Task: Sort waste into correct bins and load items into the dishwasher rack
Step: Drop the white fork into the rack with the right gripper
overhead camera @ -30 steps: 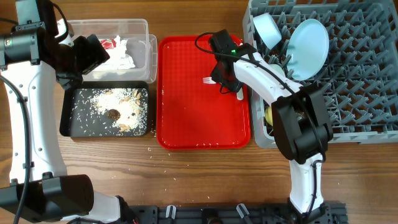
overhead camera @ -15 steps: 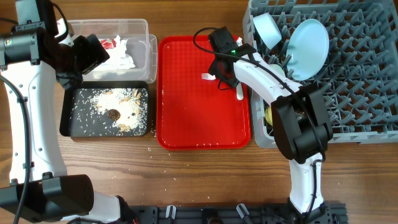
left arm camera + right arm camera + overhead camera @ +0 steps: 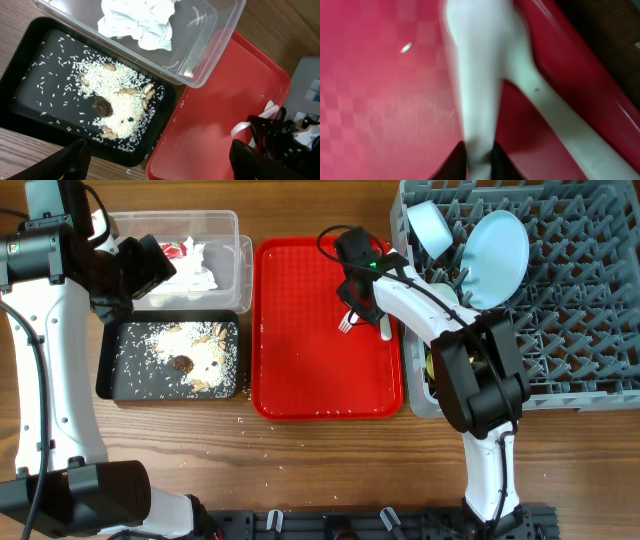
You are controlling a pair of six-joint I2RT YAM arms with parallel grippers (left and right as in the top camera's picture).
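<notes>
My right gripper is shut on a white plastic fork over the right side of the red tray. In the right wrist view the fork's handle is pinched between the black fingertips, blurred. A second white utensil lies on the tray by its right rim and shows in the right wrist view. The grey dishwasher rack at right holds a pale blue plate and a bowl. My left gripper is open and empty above the black tray.
A black tray with rice and food scraps sits at left. A clear plastic bin behind it holds crumpled paper and wrappers. A yellowish object sits in the rack's left edge. Rice grains lie on the wooden table.
My right gripper has turned with the fork: the tines swung from pointing left to pointing down toward the front. The left arm has not moved.
</notes>
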